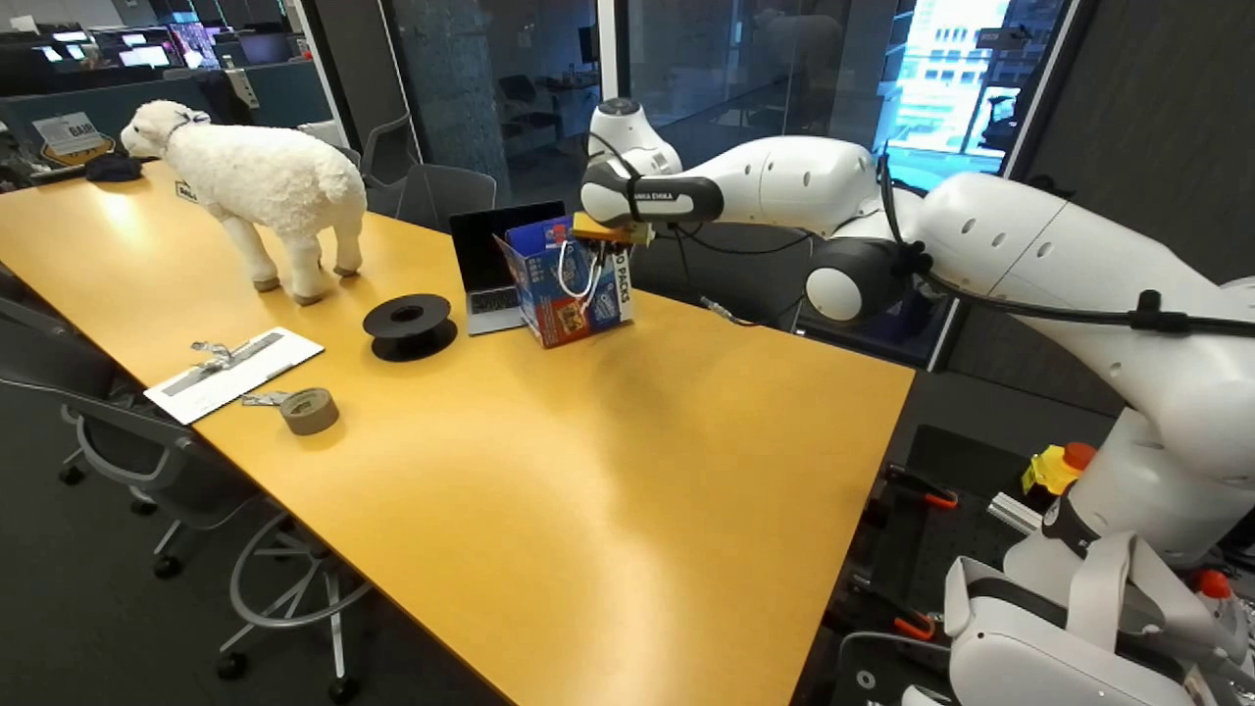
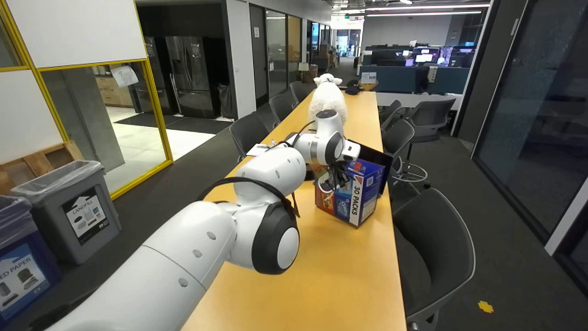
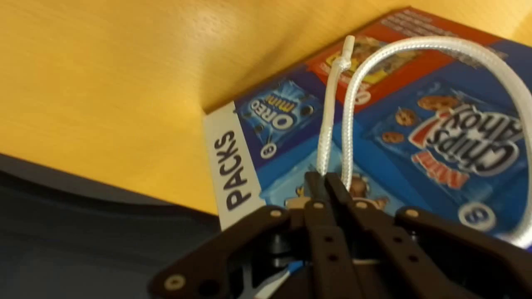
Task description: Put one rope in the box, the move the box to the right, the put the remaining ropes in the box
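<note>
Blue box [image 2: 353, 195] | contents hidden | end effector [image 3: 324, 176] grips white rope [image 3: 348, 124] outside

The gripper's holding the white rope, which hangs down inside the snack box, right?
Not inside: the wrist view shows the white rope hanging outside the snack box, in front of its printed side. The rest is right: the gripper is holding it.

The window [image 1: 946, 83] is very bright, the tabletop [image 1: 608, 539] shines, and the dark tool [image 3: 325, 178] up close seems a bit blurry.
</note>
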`<state>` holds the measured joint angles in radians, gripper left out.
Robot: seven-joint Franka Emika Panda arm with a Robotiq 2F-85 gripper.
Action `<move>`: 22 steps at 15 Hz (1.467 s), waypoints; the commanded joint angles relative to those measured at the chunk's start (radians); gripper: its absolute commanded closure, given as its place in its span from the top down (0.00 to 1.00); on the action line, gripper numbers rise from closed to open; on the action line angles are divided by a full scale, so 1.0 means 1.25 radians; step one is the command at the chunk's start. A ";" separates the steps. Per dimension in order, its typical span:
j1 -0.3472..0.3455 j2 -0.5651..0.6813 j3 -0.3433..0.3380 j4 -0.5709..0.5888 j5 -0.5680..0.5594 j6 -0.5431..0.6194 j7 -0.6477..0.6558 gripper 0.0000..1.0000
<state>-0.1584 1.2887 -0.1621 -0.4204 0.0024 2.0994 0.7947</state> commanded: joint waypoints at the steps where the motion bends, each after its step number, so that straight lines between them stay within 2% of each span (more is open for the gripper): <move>1: 0.011 -0.064 -0.027 0.002 -0.036 0.022 0.045 0.05; 8: 0.021 -0.128 -0.052 0.010 -0.075 0.037 0.129 0.06; 14: 0.037 -0.106 -0.077 0.007 -0.110 0.110 0.231 0.05; 22: 0.070 -0.047 -0.090 -0.013 -0.137 0.140 0.299 0.06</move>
<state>-0.0870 1.2091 -0.2510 -0.4366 -0.1444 2.2378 1.1192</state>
